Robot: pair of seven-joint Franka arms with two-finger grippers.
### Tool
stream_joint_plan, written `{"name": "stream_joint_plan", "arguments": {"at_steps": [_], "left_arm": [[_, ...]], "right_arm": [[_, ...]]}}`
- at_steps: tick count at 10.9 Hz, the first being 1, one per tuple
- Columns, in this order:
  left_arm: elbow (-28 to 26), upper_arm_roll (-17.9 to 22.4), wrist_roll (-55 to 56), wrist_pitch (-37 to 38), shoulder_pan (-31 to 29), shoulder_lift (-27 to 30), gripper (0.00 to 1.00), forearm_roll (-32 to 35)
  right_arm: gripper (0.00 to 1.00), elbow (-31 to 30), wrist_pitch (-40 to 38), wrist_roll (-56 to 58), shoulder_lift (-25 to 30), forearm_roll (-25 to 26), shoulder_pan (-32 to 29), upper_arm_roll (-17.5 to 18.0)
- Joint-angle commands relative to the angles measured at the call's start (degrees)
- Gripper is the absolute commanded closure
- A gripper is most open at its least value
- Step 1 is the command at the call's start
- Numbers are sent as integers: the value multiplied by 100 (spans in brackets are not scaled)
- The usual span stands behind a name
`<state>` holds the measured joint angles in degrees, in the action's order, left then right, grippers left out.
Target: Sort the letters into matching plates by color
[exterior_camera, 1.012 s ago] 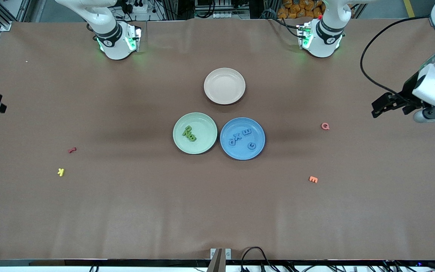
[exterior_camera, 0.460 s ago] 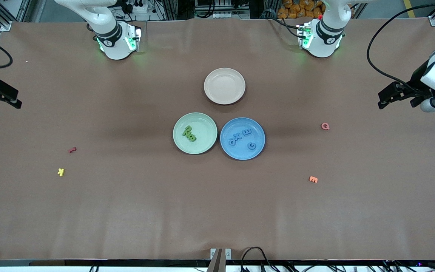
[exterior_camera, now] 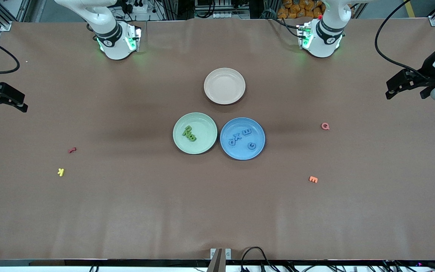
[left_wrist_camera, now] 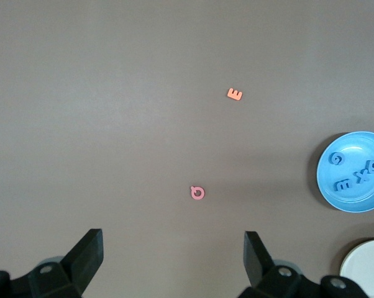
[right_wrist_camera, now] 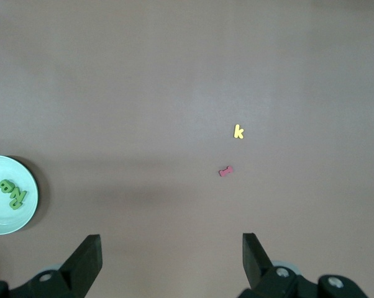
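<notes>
- Two sets of jaws, both mine, both wide and holding nothing: left jaws (exterior_camera: 406,84) over the surface's edge at the left arm's end, right jaws (exterior_camera: 4,99) over the edge at the right arm's end.
- Green letters (exterior_camera: 189,133) lie bunched in the green plate (exterior_camera: 206,121); I cannot count them apart.
- Blue letters (exterior_camera: 240,138) lie spread in the blue plate (exterior_camera: 257,128), four by my reading.
- Both plates sit touching at mid-surface, well apart from either set of jaws — each lies inward, toward the centre, the blue one on the left arm's side.
- No green or blue letter shows loose on the surface (exterior_camera: 127,211); only pink (exterior_camera: 325,126), orange (exterior_camera: 313,179), red (exterior_camera: 72,150) and yellow (exterior_camera: 60,172) remain, none of them mine to sort.
- My judgement — the sorting looks done, with no reach left for either arm.
</notes>
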<state>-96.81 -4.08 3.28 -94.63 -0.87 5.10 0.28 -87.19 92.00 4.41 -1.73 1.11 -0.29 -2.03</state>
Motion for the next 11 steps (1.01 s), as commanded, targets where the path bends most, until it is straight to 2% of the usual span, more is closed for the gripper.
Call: {"name": "stream_joint_plan", "arguments": {"at_steps": [1, 4, 7, 11], "left_arm": [[153, -41, -135, 112, -107, 26, 0, 42], [241, -49, -135, 278, -98, 52, 0, 42], [285, -32, -126, 296, -98, 35, 0, -134], [277, -32, -117, 296, -98, 35, 0, -134]], "right_arm": [[0, -176, -15, -81, 182, -93, 82, -43], [0, -123, -6, -414, 147, -102, 178, -34], [0, -114, 38, -424, 147, -311, 178, -60], [0, -114, 11, -424, 147, -313, 187, -69]]}}
